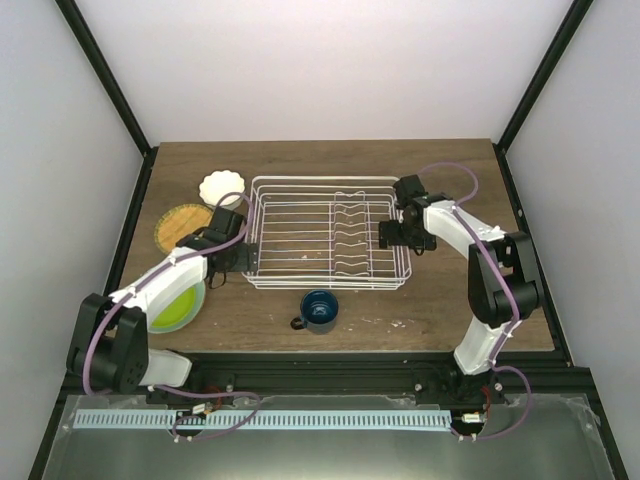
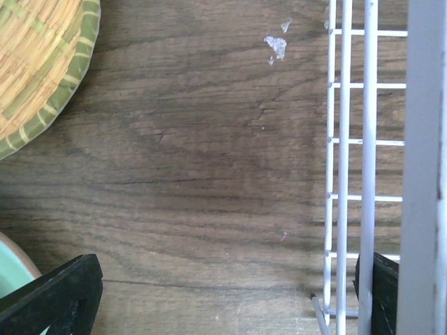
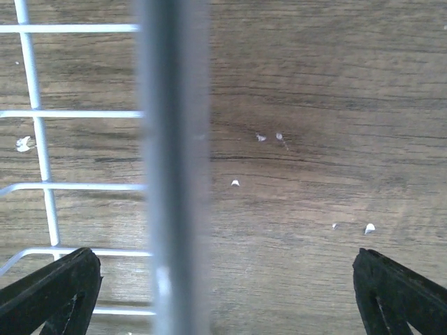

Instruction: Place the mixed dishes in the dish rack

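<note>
The white wire dish rack (image 1: 300,215) stands mid-table with no dishes in it. The dark blue mug (image 1: 319,309) stands in front of it. The cream scalloped bowl (image 1: 222,187) sits at the rack's far left corner. The lime-green dish (image 1: 172,310) lies on the pale mint plate (image 1: 198,297), partly under my left arm. No plain cream plate shows. My left gripper (image 1: 228,256) (image 2: 223,300) is open, straddling the rack's left side wire (image 2: 343,174). My right gripper (image 1: 405,238) (image 3: 223,296) is open, straddling the rack's right rim wire (image 3: 174,167).
A woven straw-coloured round plate with a green rim (image 1: 183,226) (image 2: 38,66) lies left of the rack. The mint plate's edge (image 2: 8,269) shows by my left finger (image 2: 52,300). Small white flecks (image 3: 235,183) dot the wood.
</note>
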Robot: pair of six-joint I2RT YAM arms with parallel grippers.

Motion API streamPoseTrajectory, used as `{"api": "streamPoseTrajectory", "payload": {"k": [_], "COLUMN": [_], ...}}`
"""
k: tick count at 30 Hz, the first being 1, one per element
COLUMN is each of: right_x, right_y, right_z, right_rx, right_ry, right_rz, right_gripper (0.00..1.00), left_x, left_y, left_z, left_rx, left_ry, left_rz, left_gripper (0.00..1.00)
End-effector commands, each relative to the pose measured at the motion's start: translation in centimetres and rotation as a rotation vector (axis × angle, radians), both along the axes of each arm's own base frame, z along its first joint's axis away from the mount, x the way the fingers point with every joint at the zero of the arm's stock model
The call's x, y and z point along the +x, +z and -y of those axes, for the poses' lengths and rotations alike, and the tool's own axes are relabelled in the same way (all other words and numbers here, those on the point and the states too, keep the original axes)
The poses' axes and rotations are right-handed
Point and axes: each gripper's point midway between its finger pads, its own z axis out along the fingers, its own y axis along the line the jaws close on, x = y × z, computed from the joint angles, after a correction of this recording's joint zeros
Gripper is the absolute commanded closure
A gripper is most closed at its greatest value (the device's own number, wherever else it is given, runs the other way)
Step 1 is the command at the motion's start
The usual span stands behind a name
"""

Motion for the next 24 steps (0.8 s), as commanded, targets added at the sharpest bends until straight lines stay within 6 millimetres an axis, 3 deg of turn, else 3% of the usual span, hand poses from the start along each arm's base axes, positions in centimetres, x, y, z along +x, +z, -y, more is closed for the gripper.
{"api": "streamPoseTrajectory", "payload": {"k": [1,18,24], "right_x": [-4.8,-7.8,-7.6], "right_y": [-2.9,-4.2,-4.0], "right_z": [-0.4,-0.3,-0.1], "right_rx": [-0.017,-0.019,-0.032], "right_ry": [0.015,-0.013,-0.013], "right_rz": [-0.168,-0.234,-0.228], "right_gripper": [0.0,0.0,0.0], "left_x": [-2.2,-4.2,-4.6], "left_y": [-1.1,-1.1,-0.8], "left_z": [-1.1,-0.8,-0.9], "left_rx": [0.021,-0.047,-0.058], "left_ry": [0.004,0.044,0.055], "left_rz": [-0.055,-0.103,-0.097], "left_gripper": [0.0,0.0,0.0]}}
